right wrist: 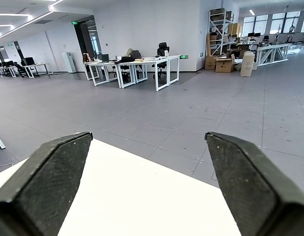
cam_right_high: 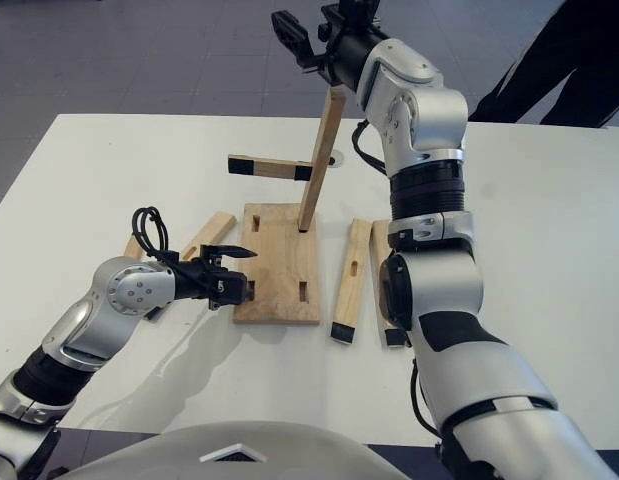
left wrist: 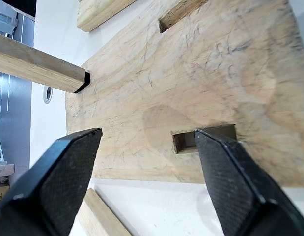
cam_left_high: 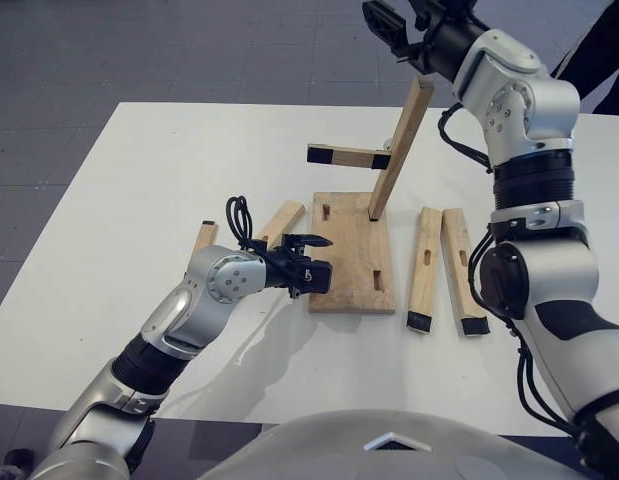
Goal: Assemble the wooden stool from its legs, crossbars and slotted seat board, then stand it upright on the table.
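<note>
Early stage | pale slotted wooden seat board (cam_left_high: pixel 351 255) flat on white counter (cam_left_high: pixel 129 190), one black-tipped wooden leg (cam_left_high: pixel 400 150) with crossbar (cam_left_high: pixel 347 156) slotted upright | remaining legs (cam_left_high: pixel 425 268) loose on both sides of the seat board | left end effector (cam_left_high: pixel 318 260) and right end effector (right wrist: pixel 148 187) both released

I read the bench (cam_left_high: pixel 139 180) as plain white, over a floor (cam_left_high: pixel 139 50) of grey square tiles. The seat board (cam_left_high: pixel 354 262) is pale tan wood with fine darker grain and one browner oval patch, and its slots show dark. The upright leg (cam_left_high: pixel 401 150), the crossbar (cam_left_high: pixel 347 156) and the loose legs (cam_left_high: pixel 425 268) are the same light wood. The crossbar and loose legs carry black end tips. I see a short piece (cam_left_high: pixel 281 222) in matching tan. The left claw (left wrist: pixel 147 135) and right claw (right wrist: pixel 149 137) are black, and their pads (left wrist: pixel 58 177) bear a fine cross-hatched pattern.
</note>
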You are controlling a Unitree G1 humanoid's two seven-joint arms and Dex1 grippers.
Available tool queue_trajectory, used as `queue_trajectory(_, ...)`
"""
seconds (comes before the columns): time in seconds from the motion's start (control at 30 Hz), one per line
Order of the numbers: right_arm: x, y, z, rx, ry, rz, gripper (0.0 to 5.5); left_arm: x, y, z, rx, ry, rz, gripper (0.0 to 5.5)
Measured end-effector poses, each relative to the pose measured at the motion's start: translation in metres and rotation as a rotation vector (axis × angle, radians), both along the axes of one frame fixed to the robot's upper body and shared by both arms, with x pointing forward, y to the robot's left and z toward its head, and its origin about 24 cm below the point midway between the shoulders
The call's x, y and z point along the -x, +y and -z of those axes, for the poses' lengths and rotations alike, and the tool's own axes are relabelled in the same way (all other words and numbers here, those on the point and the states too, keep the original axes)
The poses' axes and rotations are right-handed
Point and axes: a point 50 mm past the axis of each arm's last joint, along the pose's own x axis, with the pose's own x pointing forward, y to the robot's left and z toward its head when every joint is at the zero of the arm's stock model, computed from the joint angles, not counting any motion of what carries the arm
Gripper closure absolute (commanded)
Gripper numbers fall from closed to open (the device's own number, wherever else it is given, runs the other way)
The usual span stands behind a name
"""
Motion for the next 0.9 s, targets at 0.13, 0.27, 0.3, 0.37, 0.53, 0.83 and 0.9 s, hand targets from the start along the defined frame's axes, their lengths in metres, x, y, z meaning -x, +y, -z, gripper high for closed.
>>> queue_trajectory(0.13, 0.003, -0.006, -0.034, -0.091, -0.106, 0.010, 1.26, 0.000, 0.000, 0.000, 0.000, -0.002, 0.000, 1.99)
queue_trajectory(0.27, 0.022, -0.012, -0.107, -0.186, -0.367, 0.009, 1.26, 0.000, 0.000, 0.000, 0.001, -0.003, -0.001, 1.99)
queue_trajectory(0.3, 0.027, -0.015, -0.122, -0.210, -0.429, 0.010, 1.26, 0.000, 0.000, 0.000, 0.000, -0.003, -0.001, 1.99)
queue_trajectory(0.37, 0.032, -0.016, -0.133, -0.234, -0.479, 0.004, 1.26, 0.000, 0.000, 0.000, -0.001, -0.003, -0.002, 1.99)
queue_trajectory(0.53, -0.004, 0.009, 0.012, -0.157, 0.040, -0.046, 1.26, 0.001, 0.000, 0.001, -0.001, -0.005, -0.002, 1.99)
queue_trajectory(0.83, 0.002, 0.005, 0.028, -0.193, 0.070, -0.055, 1.26, 0.000, 0.000, 0.002, -0.003, 0.000, -0.004, 1.99)
queue_trajectory(0.9, 0.006, 0.005, 0.020, -0.222, 0.064, -0.074, 1.26, 0.000, 0.000, 0.003, -0.003, 0.001, -0.005, 1.99)
